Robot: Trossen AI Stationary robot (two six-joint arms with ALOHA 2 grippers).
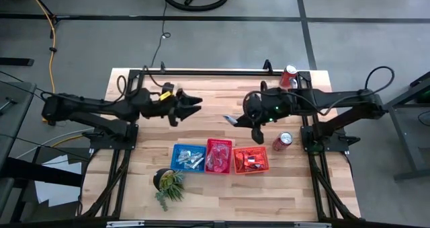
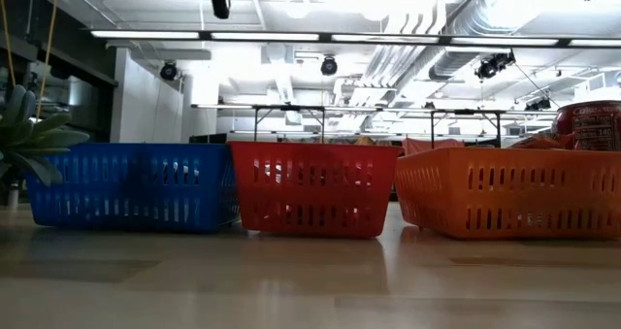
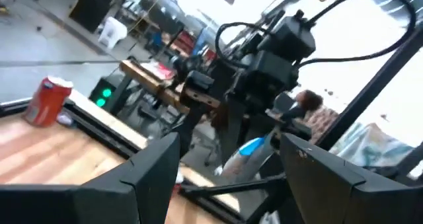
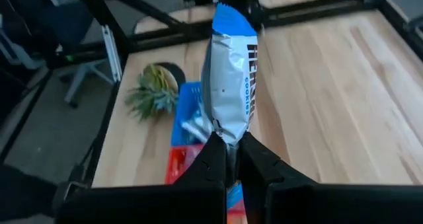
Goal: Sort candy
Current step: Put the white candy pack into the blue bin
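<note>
above the wooden table (image 1: 316,187), a blue-and-silver crinkly candy packet (image 4: 229,85) is pinched by its end between the right gripper's (image 4: 229,159) closed fingers; the left gripper's (image 1: 196,105) fingers are spread, empty.

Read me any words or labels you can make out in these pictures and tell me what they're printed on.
"COOKIES": on the blue and silver candy packet pinched in the right gripper.
Larger dark letters beside it on the same packet: cut off at the fold, not readable.
Soda can behind the orange basket: white print, too blurred.
Soda can in the left wrist view: too blurred.
</note>
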